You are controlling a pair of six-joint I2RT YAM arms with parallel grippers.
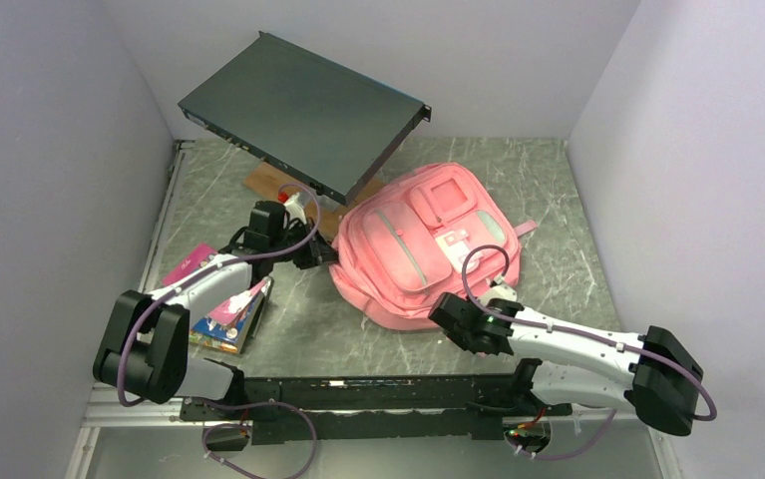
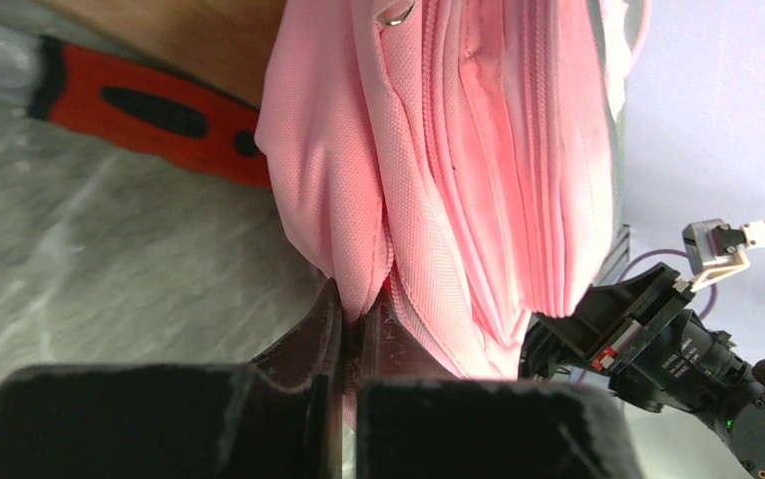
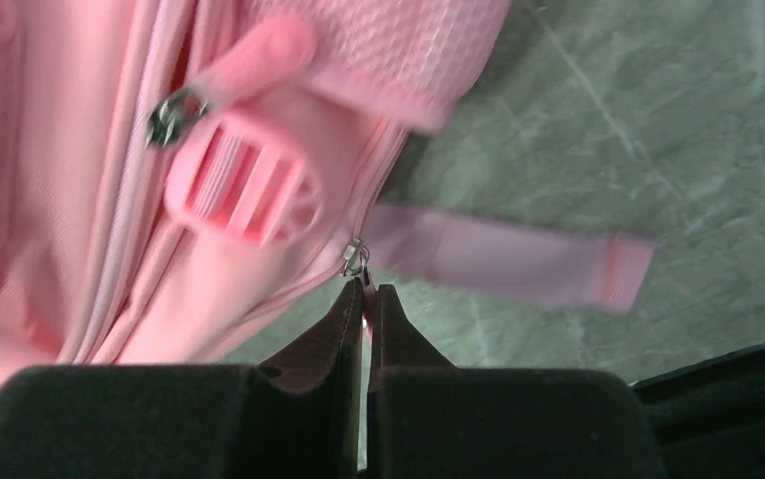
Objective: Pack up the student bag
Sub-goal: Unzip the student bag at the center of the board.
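The student bag [image 1: 428,244], a soft pink backpack with pale panels and a white patch, lies flat in the middle of the table. My left gripper [image 1: 323,251] is at the bag's left edge. In the left wrist view it [image 2: 358,311] is shut on a fold of the pink fabric [image 2: 428,150]. My right gripper [image 1: 446,311] is at the bag's near edge. In the right wrist view it [image 3: 366,291] is shut on a pink pull tab just below a metal zip slider [image 3: 356,259]. A pink strap [image 3: 518,257] trails over the table beside it.
A dark flat metal box [image 1: 303,112] leans at the back left over a wooden board [image 1: 268,182]. A red-and-black tool handle [image 2: 149,115] lies beside the bag. A stack of colourful books [image 1: 223,309] sits under the left arm. Walls close in on both sides.
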